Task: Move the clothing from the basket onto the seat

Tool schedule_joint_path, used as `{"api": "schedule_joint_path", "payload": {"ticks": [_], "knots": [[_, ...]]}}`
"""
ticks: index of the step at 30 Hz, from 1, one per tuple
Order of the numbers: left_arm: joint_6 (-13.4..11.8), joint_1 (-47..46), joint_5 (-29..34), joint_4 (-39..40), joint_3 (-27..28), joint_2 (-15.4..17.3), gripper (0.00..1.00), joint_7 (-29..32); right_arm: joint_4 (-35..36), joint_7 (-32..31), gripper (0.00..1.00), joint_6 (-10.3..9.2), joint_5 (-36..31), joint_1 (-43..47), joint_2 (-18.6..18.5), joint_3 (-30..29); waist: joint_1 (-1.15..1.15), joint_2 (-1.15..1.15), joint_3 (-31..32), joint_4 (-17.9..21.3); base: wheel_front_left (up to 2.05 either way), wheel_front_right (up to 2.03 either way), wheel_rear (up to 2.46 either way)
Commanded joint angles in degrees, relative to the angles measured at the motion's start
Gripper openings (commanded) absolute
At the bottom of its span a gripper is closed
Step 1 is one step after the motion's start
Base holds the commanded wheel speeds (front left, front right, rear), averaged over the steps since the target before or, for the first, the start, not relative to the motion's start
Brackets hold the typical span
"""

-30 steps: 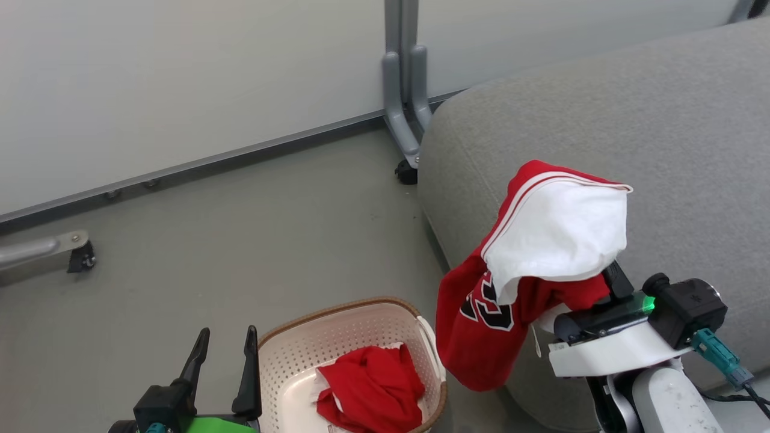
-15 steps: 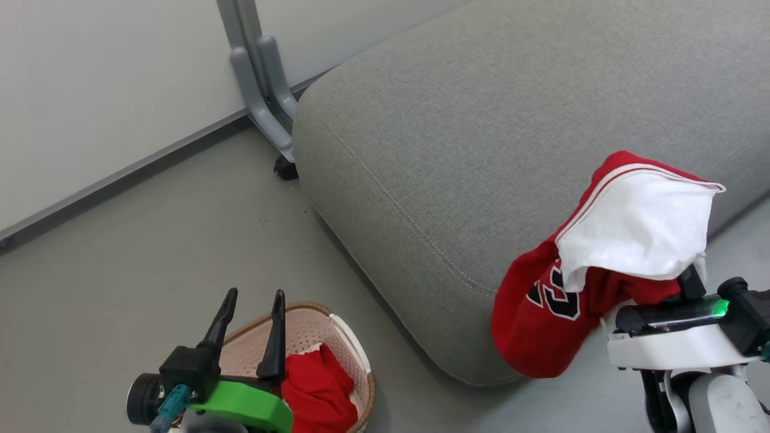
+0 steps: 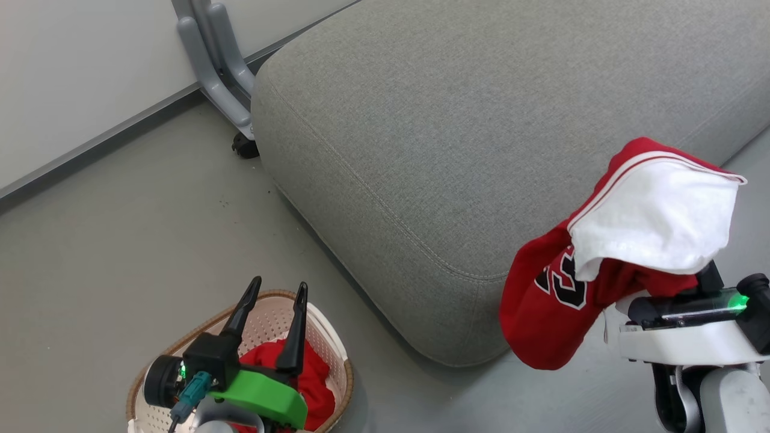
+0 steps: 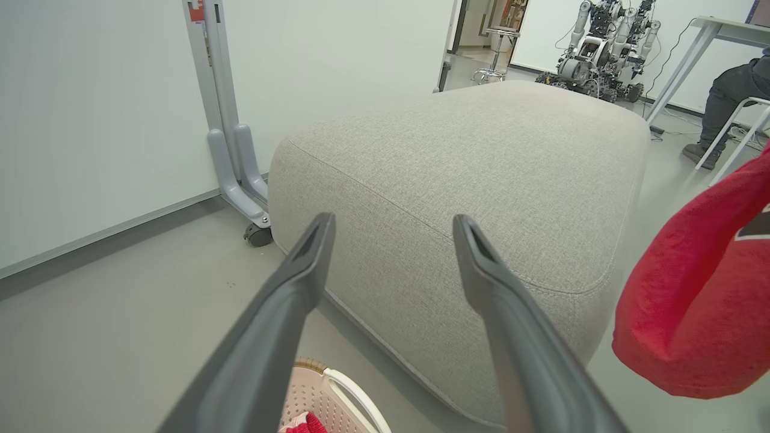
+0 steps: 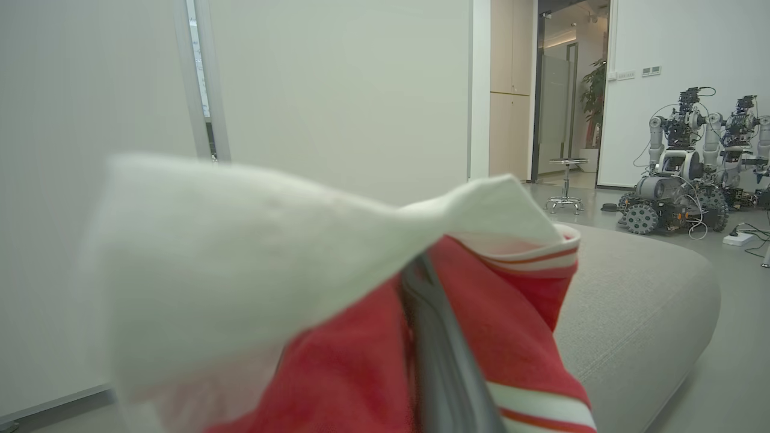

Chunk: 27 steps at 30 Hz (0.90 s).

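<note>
The jersey (image 3: 541, 325) bears large black numerals edged in white on its red front. A fold hides part of them, and they look like a 2 and a 3, not surely. A small red sticker (image 4: 194, 11) on the grey post (image 4: 210, 72) is too small to read.

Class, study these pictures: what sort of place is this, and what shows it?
Most likely a robotics lab: several wheeled robots stand parked across the room, a partition on castors stands on the grey floor, and a person's legs show beside a desk.
</note>
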State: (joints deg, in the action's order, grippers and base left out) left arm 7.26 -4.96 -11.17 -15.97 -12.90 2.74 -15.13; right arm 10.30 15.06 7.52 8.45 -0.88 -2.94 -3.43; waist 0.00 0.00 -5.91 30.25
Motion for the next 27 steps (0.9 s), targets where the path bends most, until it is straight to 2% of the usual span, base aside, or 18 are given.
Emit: {"api": "schedule_joint_path", "payload": {"ticks": [1, 5, 7, 9, 12, 15, 17, 20, 27], "knots": [[0.18, 0.74, 0.24, 0.16, 0.63, 0.27, 1.00, -0.03, 0.11, 0.18, 0.00, -0.06, -0.69, -1.68, 0.03, 0.15, 0.00, 0.00, -0.03, -0.01, 0.00, 0.00, 0.00], [0.20, 2.21, 0.75, 1.15, 1.94, 0.26, 1.00, -0.03, -0.71, 0.18, 0.00, -0.06, -0.44, -5.85, -1.88, 1.69, 0.00, 0.00, -0.68, 0.22, 0.00, 0.00, 0.00], [0.19, 2.46, 1.54, 2.05, 2.90, 0.26, 1.00, -0.03, -1.52, 0.18, 0.00, -0.06, 0.32, -9.58, -3.70, 3.01, 0.00, 0.00, -2.39, 0.27, 0.00, 0.00, 0.00], [0.21, 2.39, 2.80, 2.75, 3.66, 0.29, 1.00, -0.03, -2.66, 0.18, 0.00, -0.06, 2.47, -13.53, -3.94, 2.95, 0.00, 0.00, -4.72, 0.11, 0.00, 0.00, 0.00], [0.27, -0.12, 4.67, 3.80, 3.57, 0.45, 1.00, -0.03, -3.74, 0.18, 0.00, -0.06, 4.30, -19.93, -5.43, 1.03, 0.00, 0.00, -9.27, -2.01, 0.00, 0.00, 0.00], [0.30, -2.90, 6.03, 4.49, 1.93, 1.98, 1.00, -0.03, -5.64, 0.18, 0.00, -0.05, 5.35, -27.47, -7.66, -0.47, 0.00, 0.00, -14.42, -4.21, 0.00, 0.00, 0.00], [0.30, -5.29, 6.09, 5.13, 0.63, 2.92, 1.00, -0.03, -7.22, 0.18, 0.00, -0.05, 3.75, -32.00, -10.42, -0.63, 0.00, 0.00, -17.55, -5.81, 0.00, 0.00, 0.00], [0.28, -8.63, 5.85, 6.14, -0.78, 4.14, 1.00, -0.02, -9.25, 0.17, 0.00, -0.04, 3.91, -38.95, -12.11, -0.87, 0.00, 0.00, -21.58, -7.77, 0.00, 0.00, 0.00], [0.29, -14.82, 5.93, 8.21, -3.29, 6.28, 1.00, -0.03, -18.16, 0.18, 0.00, -0.07, 3.84, -54.07, -16.44, -1.40, 0.00, 0.00, -28.82, -11.30, 0.00, 0.00, 0.00]]}}
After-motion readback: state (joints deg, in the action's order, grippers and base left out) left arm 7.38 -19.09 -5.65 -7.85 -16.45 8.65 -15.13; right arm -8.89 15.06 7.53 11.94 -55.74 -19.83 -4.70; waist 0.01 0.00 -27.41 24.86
